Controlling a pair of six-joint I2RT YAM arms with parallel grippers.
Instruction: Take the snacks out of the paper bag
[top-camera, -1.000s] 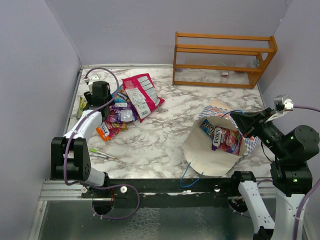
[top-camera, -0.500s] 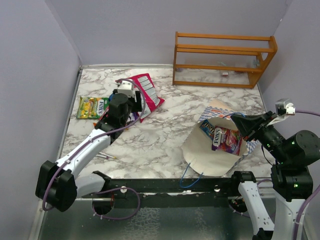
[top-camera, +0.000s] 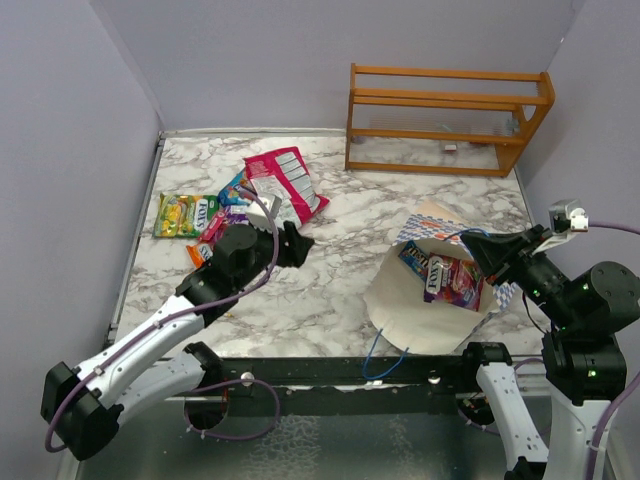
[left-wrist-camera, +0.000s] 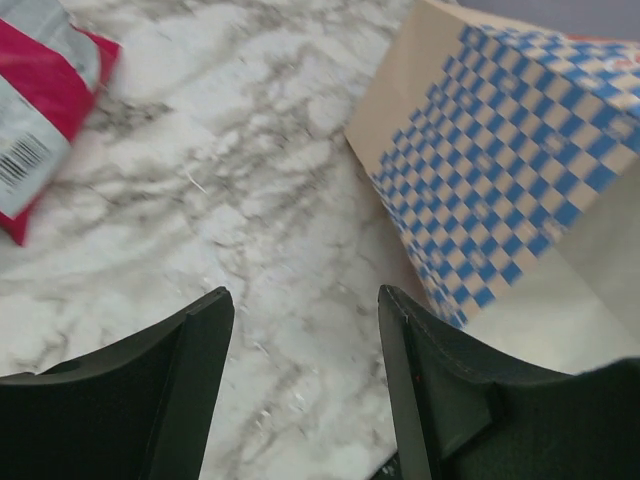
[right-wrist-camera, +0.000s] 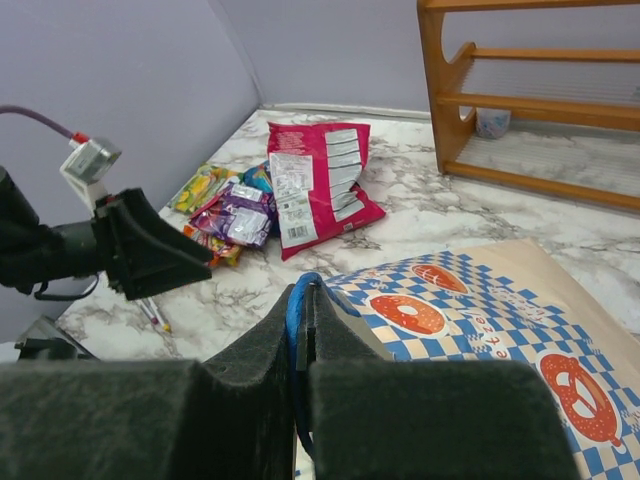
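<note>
Glossy snacks heaped on the bench at left rear; several more packets lie inside the paper bag at right, so partly done. Left end effector released, empty, stretched over mid-bench toward the bag; right end effector clenched on its blue cord handle, mouth held open.

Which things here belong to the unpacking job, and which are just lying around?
Job: blue-and-white chequered paper bag; glossy snack packets inside it; colourful snack packets already piled outside.
Lying about: orange wooden rack; thin pens.
</note>
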